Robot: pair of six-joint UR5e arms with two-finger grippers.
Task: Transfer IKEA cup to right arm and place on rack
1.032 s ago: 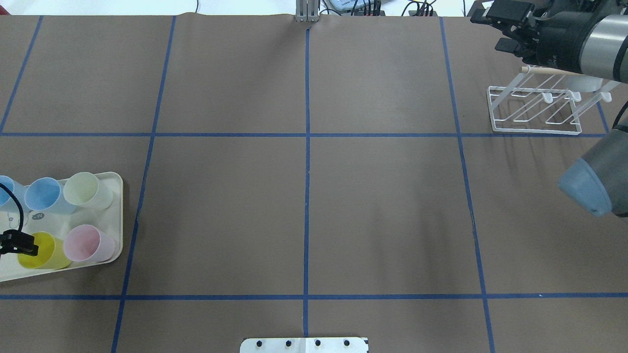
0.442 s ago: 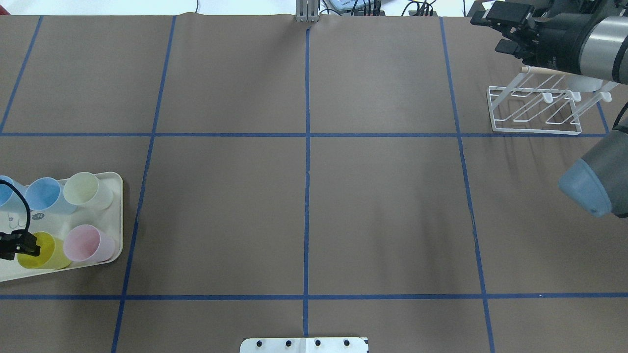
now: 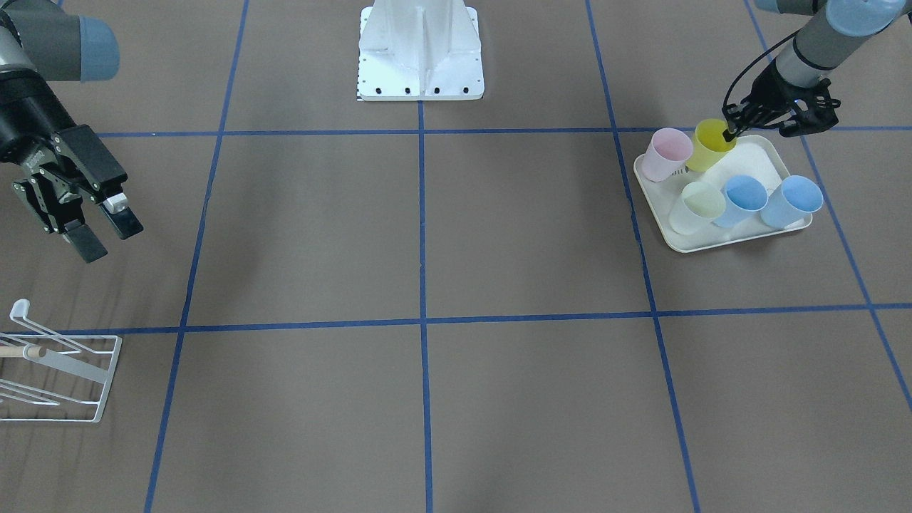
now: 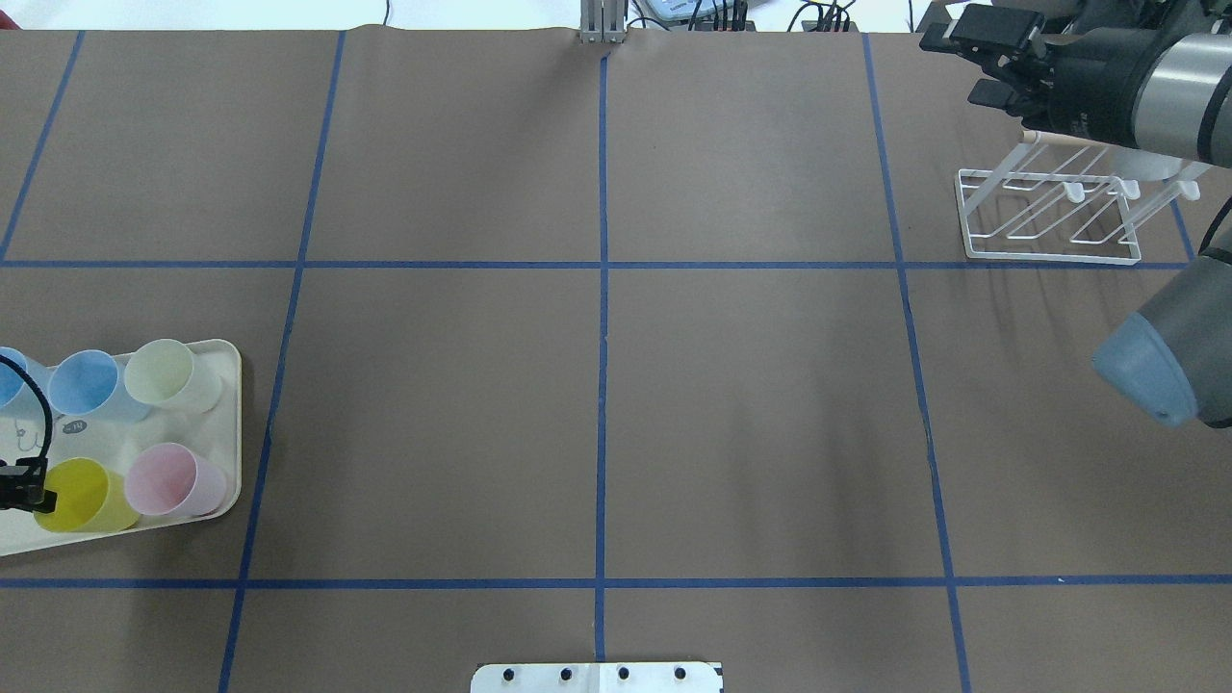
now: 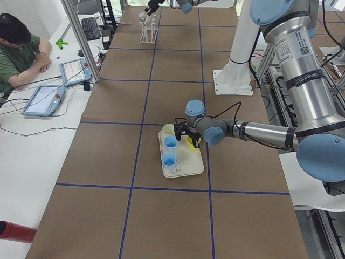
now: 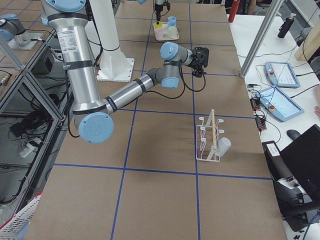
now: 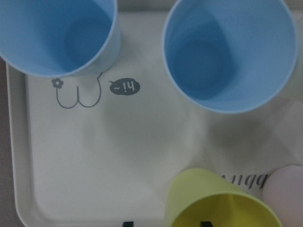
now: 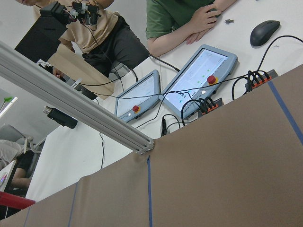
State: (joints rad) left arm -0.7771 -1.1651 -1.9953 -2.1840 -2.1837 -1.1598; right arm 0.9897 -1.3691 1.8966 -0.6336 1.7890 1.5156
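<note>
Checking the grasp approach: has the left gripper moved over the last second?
Yes. In the overhead view the left gripper has slid slightly toward the view's right edge, judged against the fixed tray; its tip is now at the yellow cup's left rim.

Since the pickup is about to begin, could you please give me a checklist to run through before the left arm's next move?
1. Left gripper closing, fingers astride the rim of the yellow cup: ok.
2. Pink cup apart from the yellow cup: cannot tell.
3. Right gripper open and empty: ok.
4. Rack has free prongs: ok.
</note>
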